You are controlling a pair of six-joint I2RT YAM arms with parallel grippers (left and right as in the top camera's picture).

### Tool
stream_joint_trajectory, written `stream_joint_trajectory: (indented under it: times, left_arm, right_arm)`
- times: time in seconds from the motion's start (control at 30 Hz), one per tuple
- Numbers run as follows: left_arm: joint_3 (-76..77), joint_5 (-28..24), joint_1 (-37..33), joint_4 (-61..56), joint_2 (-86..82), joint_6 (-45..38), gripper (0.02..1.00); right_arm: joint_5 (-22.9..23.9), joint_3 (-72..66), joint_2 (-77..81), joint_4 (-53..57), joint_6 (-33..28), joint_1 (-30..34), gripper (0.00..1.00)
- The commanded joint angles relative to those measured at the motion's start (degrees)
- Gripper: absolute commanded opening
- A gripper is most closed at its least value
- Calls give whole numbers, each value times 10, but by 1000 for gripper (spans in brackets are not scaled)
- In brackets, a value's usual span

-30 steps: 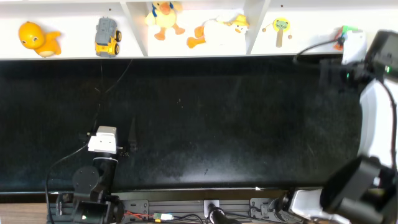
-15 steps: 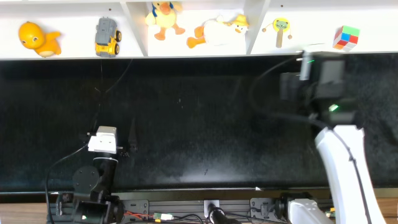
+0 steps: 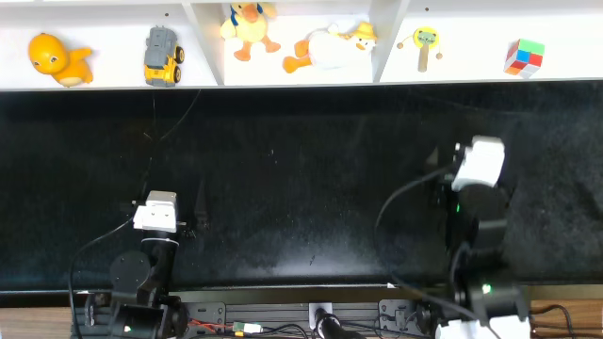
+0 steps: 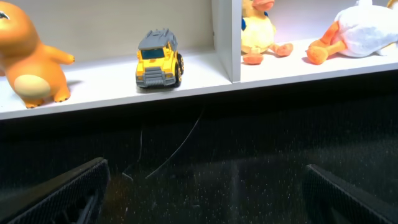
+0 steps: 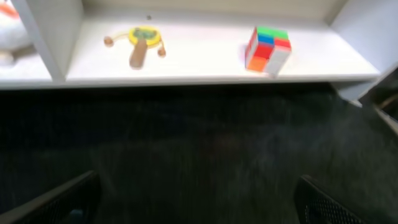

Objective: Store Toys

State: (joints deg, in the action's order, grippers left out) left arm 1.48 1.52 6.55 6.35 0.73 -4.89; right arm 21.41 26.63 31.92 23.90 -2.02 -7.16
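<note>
Both your left gripper point(image 4: 205, 196) and right gripper point(image 5: 198, 199) gape wide, empty, over the black surface point(image 3: 301, 188); the multicoloured puzzle cube point(image 5: 267, 48) rests on the white shelf point(image 5: 199, 67).

- We take this for a robotics lab bench rather than a home: a black padded work surface point(image 3: 283, 188) spreads beneath both grippers.
- Behind the left gripper point(image 4: 205, 183), by the arm bases, we see loose cables point(image 3: 226, 327) and a metal mounting rail point(image 3: 283, 309).
- Ahead of the left gripper stands a white partitioned shelf point(image 4: 226, 37) with a yellow truck point(image 4: 159, 59). Ahead of the right gripper point(image 5: 199, 193) the same shelf holds a colour cube point(image 5: 267, 48), both set out like test props.
</note>
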Motion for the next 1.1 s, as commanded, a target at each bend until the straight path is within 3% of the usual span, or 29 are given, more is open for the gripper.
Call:
stream_joint_trajectory:
  times: [0.03, 0.23, 0.3, 0.53, 1.1]
  left_arm:
    - [-3, -5, -2, -2, -6, -10, 998]
    - [-3, -5, -2, -2, -6, -10, 998]
    - [-3, -5, -2, -2, -6, -10, 998]
    - [-3, -5, -2, -2, -6, -10, 998]
    - [-3, -5, -2, -2, -6, -10, 998]
  right_arm:
    - [-21, -71, -77, -15, 7, 18, 996]
    - [-149, -163, -169, -36, 8, 82, 996]
    - [-171, -186, -203, -38, 8, 84, 996]
    - [-169, -207, -315, -43, 7, 83, 996]
    - [-165, -210, -318, -54, 5, 56, 996]
